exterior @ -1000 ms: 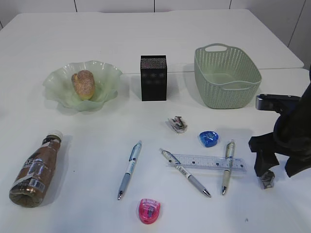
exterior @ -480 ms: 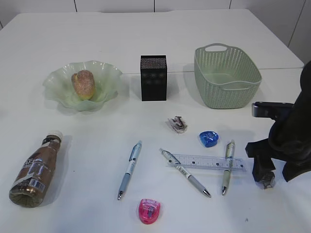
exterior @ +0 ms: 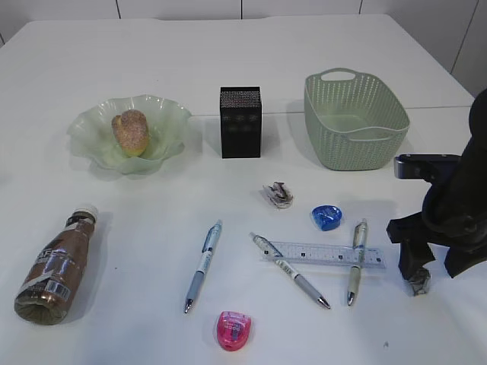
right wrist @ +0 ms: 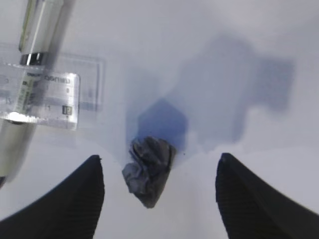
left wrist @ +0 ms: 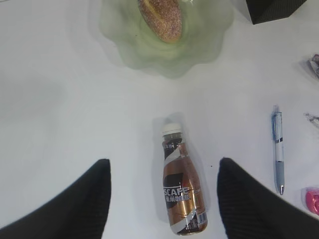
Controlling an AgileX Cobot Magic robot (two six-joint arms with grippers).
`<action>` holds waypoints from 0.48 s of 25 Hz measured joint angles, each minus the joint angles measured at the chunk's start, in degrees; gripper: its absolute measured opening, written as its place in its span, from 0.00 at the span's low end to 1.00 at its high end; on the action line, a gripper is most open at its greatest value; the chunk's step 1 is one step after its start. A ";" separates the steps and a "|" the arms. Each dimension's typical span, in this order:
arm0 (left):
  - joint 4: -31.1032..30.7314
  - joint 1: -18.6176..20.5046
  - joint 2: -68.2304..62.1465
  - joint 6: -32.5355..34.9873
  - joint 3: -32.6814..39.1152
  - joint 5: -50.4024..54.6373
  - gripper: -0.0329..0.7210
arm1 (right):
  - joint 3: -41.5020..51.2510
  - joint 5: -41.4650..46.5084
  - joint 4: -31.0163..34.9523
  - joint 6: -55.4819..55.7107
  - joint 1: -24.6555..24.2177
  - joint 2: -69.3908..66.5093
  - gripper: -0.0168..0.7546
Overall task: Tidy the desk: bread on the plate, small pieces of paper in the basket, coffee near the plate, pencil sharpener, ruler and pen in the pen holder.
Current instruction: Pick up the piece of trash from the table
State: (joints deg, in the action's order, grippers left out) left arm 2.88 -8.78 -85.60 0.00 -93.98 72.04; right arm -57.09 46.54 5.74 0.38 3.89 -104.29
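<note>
Grey crumpled paper scrap [right wrist: 148, 176] lies on the desk [exterior: 152, 61] between the right gripper [right wrist: 159, 191] jaws, spread wide; left gripper [left wrist: 162, 196] jaws wide above the coffee bottle [left wrist: 182, 191].

right arm [exterior: 456, 220] cut off, ruler [right wrist: 45, 89] blurred

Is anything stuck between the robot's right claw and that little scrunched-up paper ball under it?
No. The right gripper is open, with the crumpled paper lying on the desk between its fingers and nothing in between. The ruler and a pen lie off to the side.
</note>
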 joint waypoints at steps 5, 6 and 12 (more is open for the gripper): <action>-0.36 0.00 0.00 0.00 0.00 0.00 0.66 | 0.00 0.28 -0.93 0.34 0.05 0.00 0.68; -0.40 0.00 0.00 0.00 0.00 0.00 0.66 | 0.00 0.28 -0.93 0.34 0.05 0.00 0.68; -0.40 0.00 0.00 0.00 0.00 0.00 0.66 | -0.02 0.28 -0.93 0.34 0.05 -1.26 0.67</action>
State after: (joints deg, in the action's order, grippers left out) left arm 2.48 -8.78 -85.60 0.00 -93.98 72.04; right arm -57.11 46.82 4.80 0.72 3.94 -105.55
